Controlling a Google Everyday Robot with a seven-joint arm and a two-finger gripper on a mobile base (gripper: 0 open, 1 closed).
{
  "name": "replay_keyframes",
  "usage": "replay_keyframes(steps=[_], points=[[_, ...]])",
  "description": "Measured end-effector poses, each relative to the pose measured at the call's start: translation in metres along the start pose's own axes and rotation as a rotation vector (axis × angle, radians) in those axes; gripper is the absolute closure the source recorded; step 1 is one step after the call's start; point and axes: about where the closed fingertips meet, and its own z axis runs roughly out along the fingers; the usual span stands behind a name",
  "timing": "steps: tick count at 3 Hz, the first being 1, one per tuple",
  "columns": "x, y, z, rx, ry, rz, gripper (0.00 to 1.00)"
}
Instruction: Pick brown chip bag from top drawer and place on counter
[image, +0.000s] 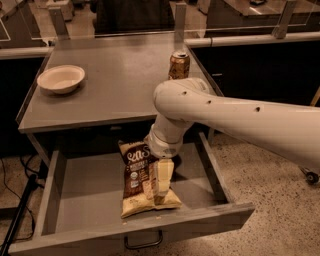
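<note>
Top drawer (82, 187) pulled open under the worktop's (120, 90) front edge; brown chip bag (134, 172) lies flat on the drawer floor, right of centre, pale end toward the drawer front. End effector (161, 192) reaches down from the white arm (240, 120) onto the bag's right side, touching it; cannot tell if it is clenched on the bag or released. On the worktop: bowl (61, 78) by left edge, drink can (179, 65) upright by right edge.
</note>
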Motion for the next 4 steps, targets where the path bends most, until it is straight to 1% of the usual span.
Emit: replay_keyframes(steps=[2,3,4], points=[[0.011,0.001,0.043,-0.035,-0.036,0.001,0.0],[0.011,0.001,0.043,-0.036,-0.036,0.001,0.19],[0.011,0.001,0.043,-0.036,-0.036,0.001,0.42]])
